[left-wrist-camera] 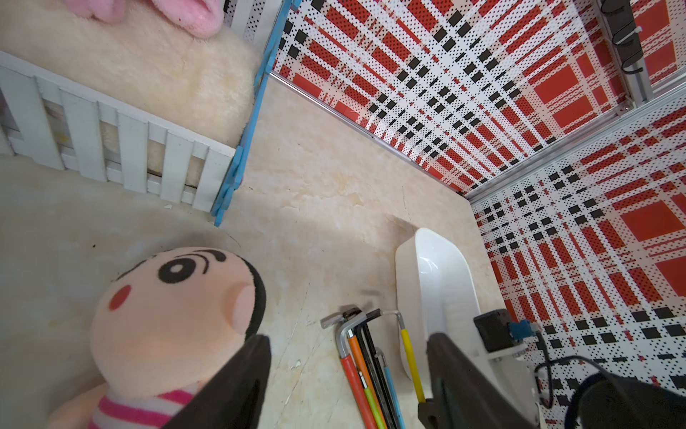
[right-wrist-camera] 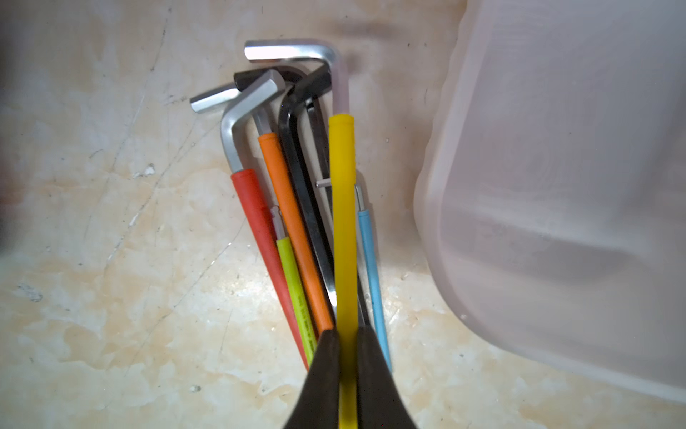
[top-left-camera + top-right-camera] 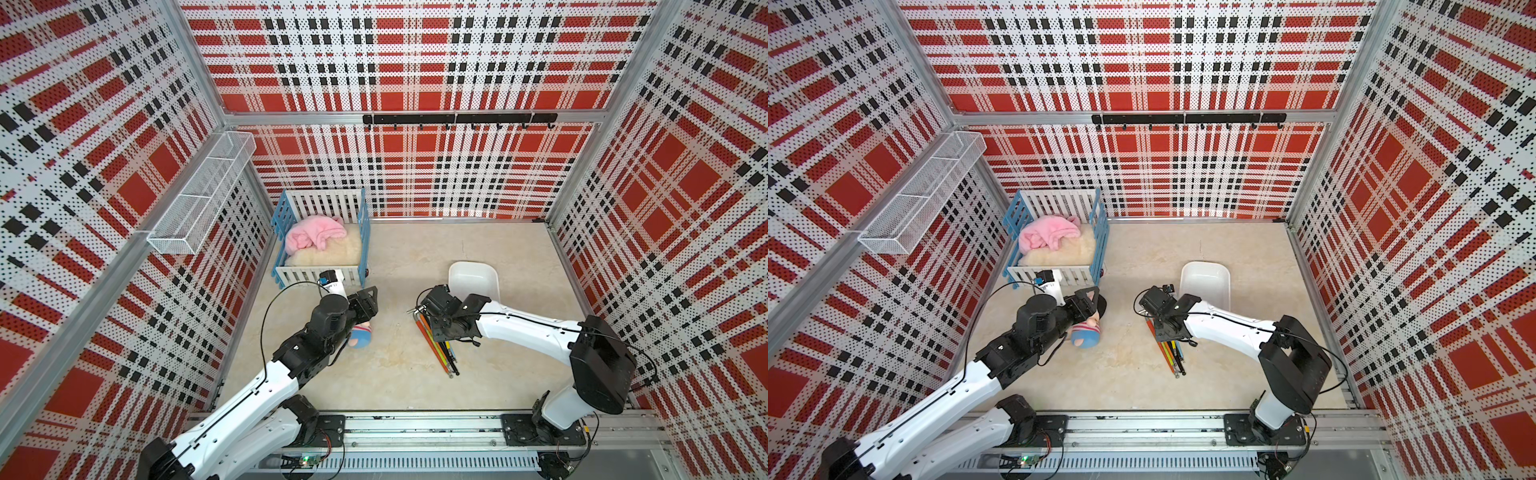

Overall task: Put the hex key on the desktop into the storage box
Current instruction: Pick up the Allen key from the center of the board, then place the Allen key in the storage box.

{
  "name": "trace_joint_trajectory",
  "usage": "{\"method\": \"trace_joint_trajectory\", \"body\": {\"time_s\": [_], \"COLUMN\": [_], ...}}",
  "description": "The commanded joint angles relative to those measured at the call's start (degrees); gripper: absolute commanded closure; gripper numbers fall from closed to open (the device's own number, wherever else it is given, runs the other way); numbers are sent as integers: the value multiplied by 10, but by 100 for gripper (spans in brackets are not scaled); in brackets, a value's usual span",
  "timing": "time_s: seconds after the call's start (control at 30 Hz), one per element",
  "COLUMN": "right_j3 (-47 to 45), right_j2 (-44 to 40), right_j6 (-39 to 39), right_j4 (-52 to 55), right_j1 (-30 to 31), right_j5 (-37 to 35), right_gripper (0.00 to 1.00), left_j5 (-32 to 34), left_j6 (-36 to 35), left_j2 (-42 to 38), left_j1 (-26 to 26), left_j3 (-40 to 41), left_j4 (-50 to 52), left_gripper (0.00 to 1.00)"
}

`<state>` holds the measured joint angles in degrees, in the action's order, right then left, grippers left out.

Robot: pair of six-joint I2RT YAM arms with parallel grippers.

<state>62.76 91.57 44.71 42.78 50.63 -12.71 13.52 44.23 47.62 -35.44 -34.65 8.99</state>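
Observation:
Several hex keys with coloured sleeves lie bundled on the beige desktop [image 3: 395, 374], beside the white storage box [image 3: 473, 276] [image 2: 557, 185]. My right gripper [image 2: 348, 332] is shut on the yellow-sleeved hex key [image 2: 343, 223] [image 1: 410, 356], which sits over the rest of the bundle [image 3: 440, 353] [image 3: 1169, 351]; its bent end points away from the fingers. The box stands close beside the key. My left gripper [image 1: 347, 338] [image 3: 370, 299] hovers to the left, jaws apart with nothing between them.
A plush doll [image 3: 361, 336] [image 1: 167, 315] lies under my left arm. A blue-and-white toy crib [image 3: 320, 237] with a pink blanket stands at the back left. A wire-mesh basket [image 3: 199, 195] hangs on the left wall, a black hook rail [image 3: 457, 119] on the back wall.

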Motion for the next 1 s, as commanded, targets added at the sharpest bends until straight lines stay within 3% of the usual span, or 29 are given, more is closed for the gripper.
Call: {"method": "trace_joint_trajectory", "body": {"time_s": [0.0, 0.2, 0.4, 0.57, 0.73, 0.97], "right_j3": [24, 73, 50, 14, 13, 28], "right_j2": [-10, -24, -65, -66, -28, 18], "right_j6": [14, 21, -4, -53, -92, -102], "right_j4": [27, 51, 37, 17, 13, 14], "right_j1": [4, -10, -116, -208, -255, -293], "right_j5": [-13, -39, 4, 59, 76, 74], "right_gripper": [100, 100, 100, 100, 100, 100], "left_j5": [3, 0, 4, -14, -78, -108], "left_j6": [2, -8, -37, -70, -83, -95], "left_j2": [0, 5, -6, -27, -28, -11], "left_j1": [4, 4, 14, 67, 140, 164], "left_j3": [2, -5, -9, -4, 8, 10], "left_j4": [-13, -15, -8, -6, -18, -31], "left_gripper": [28, 30, 28, 27, 27, 27]}}
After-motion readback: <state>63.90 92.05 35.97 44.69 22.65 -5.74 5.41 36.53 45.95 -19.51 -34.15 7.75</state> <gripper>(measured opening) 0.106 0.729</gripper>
